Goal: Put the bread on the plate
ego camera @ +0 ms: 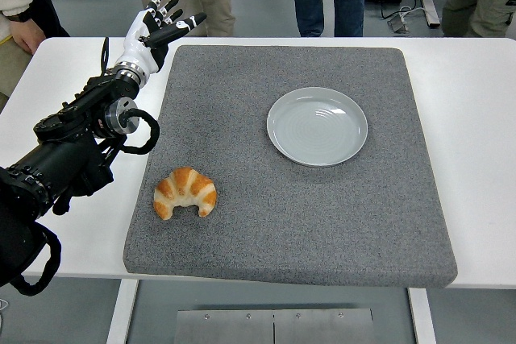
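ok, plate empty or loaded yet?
Empty. The plate shows a bare surface; the croissant lies apart on the grey mat.

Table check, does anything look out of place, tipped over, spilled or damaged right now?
Nothing stands out. The croissant lies whole on the grey mat, near its front left corner. The plate sits flat and empty further back, apart from it. The left hand hovers with fingers spread near the mat's far left corner, holding nothing.
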Robot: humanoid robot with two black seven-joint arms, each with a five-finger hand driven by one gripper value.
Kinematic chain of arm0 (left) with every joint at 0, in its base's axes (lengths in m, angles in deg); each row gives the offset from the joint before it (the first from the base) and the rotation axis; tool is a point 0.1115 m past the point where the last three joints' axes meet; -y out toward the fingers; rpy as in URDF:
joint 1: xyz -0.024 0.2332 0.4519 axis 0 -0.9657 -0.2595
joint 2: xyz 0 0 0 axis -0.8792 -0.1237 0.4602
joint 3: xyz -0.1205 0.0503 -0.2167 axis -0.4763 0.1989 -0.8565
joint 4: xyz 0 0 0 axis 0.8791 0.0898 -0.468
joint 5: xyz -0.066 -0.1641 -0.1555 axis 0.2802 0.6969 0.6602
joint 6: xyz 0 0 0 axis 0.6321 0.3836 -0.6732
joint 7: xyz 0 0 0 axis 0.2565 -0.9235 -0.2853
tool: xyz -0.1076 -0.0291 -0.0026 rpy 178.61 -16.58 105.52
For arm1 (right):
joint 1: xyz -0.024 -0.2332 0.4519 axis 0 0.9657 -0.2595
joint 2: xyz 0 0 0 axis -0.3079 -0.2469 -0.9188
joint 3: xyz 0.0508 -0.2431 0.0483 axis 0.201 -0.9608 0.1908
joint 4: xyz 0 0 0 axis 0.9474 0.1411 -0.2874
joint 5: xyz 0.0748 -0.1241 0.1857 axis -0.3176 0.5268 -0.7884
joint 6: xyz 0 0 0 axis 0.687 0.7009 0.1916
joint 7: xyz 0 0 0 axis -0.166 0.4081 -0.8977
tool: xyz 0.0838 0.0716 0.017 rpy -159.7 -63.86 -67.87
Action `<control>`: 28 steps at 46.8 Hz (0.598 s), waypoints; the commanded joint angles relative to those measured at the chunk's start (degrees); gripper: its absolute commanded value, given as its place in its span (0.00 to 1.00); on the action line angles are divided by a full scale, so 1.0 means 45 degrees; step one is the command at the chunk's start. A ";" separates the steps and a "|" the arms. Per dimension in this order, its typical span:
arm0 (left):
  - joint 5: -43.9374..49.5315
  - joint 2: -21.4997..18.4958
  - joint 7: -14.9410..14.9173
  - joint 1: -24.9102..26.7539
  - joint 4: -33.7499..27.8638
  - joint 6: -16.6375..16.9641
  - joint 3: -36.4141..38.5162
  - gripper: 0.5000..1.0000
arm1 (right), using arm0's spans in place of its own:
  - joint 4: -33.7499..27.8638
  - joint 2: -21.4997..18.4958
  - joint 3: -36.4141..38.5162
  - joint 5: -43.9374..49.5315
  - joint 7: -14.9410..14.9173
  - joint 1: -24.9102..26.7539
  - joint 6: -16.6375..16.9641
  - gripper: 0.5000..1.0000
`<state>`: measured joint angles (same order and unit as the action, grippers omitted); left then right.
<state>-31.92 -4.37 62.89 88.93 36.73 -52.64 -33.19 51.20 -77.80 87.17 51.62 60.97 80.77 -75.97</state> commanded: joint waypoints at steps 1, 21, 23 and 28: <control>-0.0015 0.0001 0.0019 0.0000 -0.0012 0.0003 0.0000 0.96 | 0.0000 0.0000 0.0008 0.0000 0.0000 0.0000 0.0000 1.00; -0.0016 0.0001 0.0019 -0.0156 -0.0013 0.0023 -0.0019 0.96 | 0.0000 0.0000 -0.0012 0.0000 0.0000 0.0000 0.0000 1.00; 0.0004 -0.0018 0.0000 -0.0156 0.0007 0.0042 -0.0019 0.96 | 0.0000 0.0000 0.0008 0.0000 0.0000 0.0000 0.0000 1.00; 0.0004 -0.0018 0.0175 -0.0176 -0.0013 0.0080 0.0000 0.96 | 0.0000 0.0000 0.0008 0.0000 0.0000 0.0000 0.0000 1.00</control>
<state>-32.02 -4.44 62.94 88.18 36.70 -52.62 -33.23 51.20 -77.80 87.18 51.62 60.97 80.77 -75.97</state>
